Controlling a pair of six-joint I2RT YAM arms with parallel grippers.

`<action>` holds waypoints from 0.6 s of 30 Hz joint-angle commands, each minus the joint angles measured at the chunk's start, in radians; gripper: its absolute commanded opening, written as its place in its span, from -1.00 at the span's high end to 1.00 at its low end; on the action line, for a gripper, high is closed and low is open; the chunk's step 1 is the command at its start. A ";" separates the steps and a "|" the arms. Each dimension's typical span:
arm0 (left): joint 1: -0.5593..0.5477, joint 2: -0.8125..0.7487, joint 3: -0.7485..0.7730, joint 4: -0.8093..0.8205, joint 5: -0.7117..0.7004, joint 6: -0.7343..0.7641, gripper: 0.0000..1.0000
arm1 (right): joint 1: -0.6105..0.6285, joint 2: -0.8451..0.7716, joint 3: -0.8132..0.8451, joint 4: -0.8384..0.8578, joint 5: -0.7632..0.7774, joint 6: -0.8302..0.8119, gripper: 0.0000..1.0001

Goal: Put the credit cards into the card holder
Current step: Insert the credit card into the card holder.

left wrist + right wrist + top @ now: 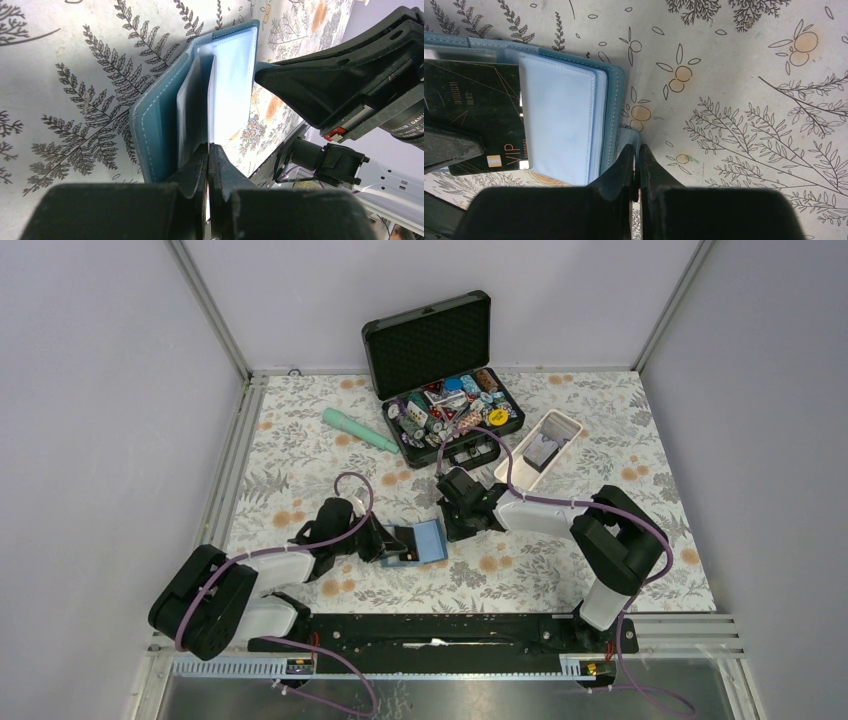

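Left hand (209,150) clamped on dark card | right hand (636,152) pinching tab | open, lying crosswise

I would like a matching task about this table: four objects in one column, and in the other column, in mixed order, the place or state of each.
Objects:
1. card holder
2. black case
3. white tray
4. green cylinder

Places or states:
A. lies flat, furthest left of the four
B. open, lid upright, poker chips inside
C. open, a dark card in it
D. furthest right of the four

Pairs: 1-C, 2-B, 3-D, 4-A.
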 commanded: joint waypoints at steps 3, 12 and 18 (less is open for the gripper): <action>0.003 0.021 -0.011 0.050 0.004 0.017 1.00 | 0.009 0.027 0.017 -0.041 0.017 -0.014 1.00; 0.003 0.040 -0.018 0.068 -0.002 0.031 1.00 | 0.009 0.032 0.025 -0.043 0.016 -0.015 1.00; 0.003 0.053 -0.011 0.065 0.007 0.033 1.00 | 0.009 0.040 0.033 -0.046 0.011 -0.019 1.00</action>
